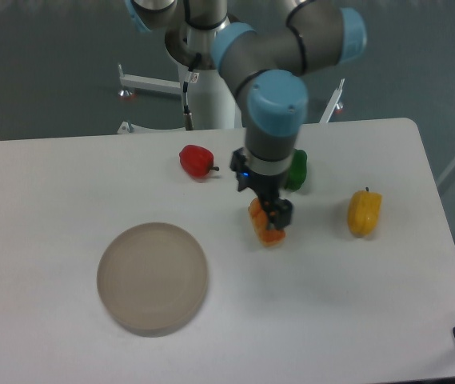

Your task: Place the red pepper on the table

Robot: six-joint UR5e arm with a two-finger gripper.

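Red pepper lies on its side on the bench, toward the far edge and free of the arm; the placing step reads as done, leaving only a retreat. Near to far: round beige plate toward the near left; orange pepper mid-bench, directly under the fingers, whose opening cannot be told and which hold nothing visible; yellow pepper toward the right edge; green pepper behind the wrist. Matte white bench; grey floor beyond.
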